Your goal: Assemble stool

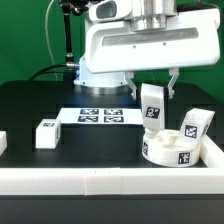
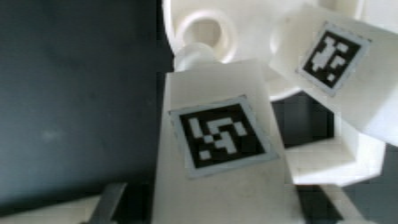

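The round white seat (image 1: 168, 150) lies at the exterior view's right, near the front rail. My gripper (image 1: 154, 90) is shut on a white tagged leg (image 1: 151, 108) and holds it nearly upright, its lower end at the seat's top. In the wrist view this leg (image 2: 217, 135) runs from between my dark fingers (image 2: 125, 196) down to a round socket (image 2: 205, 35) in the seat (image 2: 267, 30). I cannot tell whether it is seated. A second leg (image 1: 193, 125) stands tilted on the seat's right side and shows in the wrist view (image 2: 329, 55). A third leg (image 1: 46, 133) lies loose at the left.
The marker board (image 1: 100, 115) lies flat behind the middle of the black table. A long white rail (image 1: 100, 182) runs along the front and another (image 1: 214, 150) along the right, close to the seat. A small white piece (image 1: 3, 143) shows at the left edge.
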### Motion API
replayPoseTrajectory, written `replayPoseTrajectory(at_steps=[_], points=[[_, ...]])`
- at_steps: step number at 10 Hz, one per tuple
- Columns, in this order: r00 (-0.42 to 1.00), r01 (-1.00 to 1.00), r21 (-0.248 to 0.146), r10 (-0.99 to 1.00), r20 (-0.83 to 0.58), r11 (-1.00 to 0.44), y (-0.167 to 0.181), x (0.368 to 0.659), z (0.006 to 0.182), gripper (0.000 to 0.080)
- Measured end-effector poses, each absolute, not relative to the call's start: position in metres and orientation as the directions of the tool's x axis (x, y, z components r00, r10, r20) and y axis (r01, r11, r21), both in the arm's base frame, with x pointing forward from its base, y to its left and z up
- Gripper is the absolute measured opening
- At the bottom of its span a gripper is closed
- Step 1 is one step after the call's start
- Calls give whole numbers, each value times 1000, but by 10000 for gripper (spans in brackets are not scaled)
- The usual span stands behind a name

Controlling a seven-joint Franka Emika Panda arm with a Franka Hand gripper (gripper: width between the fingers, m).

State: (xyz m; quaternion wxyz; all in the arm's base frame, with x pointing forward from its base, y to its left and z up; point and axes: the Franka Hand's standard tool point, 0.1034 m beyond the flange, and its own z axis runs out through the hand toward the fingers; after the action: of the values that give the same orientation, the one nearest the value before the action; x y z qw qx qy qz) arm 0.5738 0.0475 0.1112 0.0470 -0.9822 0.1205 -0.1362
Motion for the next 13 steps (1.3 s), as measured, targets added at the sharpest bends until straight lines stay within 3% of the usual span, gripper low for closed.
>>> replayPoseTrajectory(at_steps=[3,7,13], points=[[928,-231,-128,-258,267,-964,49,571,109,327],[901,-273,-174,-315,300,-946,34,566,114,327],[899,-284,-184,-328,290,-941,36,559,109,327]])
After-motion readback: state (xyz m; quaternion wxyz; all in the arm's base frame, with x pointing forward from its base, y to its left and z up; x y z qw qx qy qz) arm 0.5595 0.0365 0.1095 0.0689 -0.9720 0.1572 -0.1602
